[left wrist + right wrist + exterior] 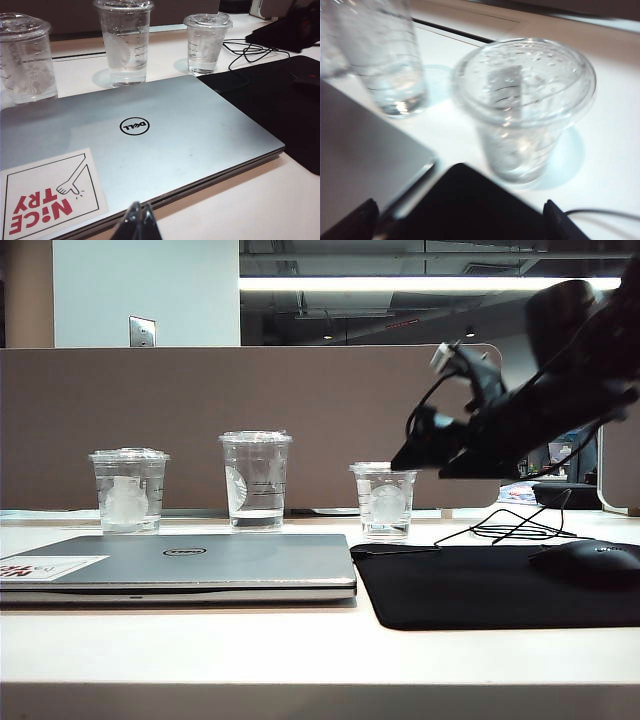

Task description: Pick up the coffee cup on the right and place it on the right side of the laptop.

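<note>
Right pincer (pixel 460 220) agape above coffee cup (pixel 522 105)

Right gripper (pixel 410 462): raised above the table (pixel 300 640), just right of the coffee cup (pixel 385 500) and higher than its lid, apart from it; fingertips wide at either side in the right wrist view, the cup between and beyond them.
Mouse pad (pixel 480 590): below the gripper, before the cup.
Mouse (pixel 590 562): on the pad, right of the gripper.
Laptop (pixel 190 565): left of the pad, well left of the gripper.
Taller cup (pixel 256 480) and short cup (pixel 128 490): behind the laptop, farther left.
Left gripper (pixel 137 222): raised before the laptop's front edge.
</note>
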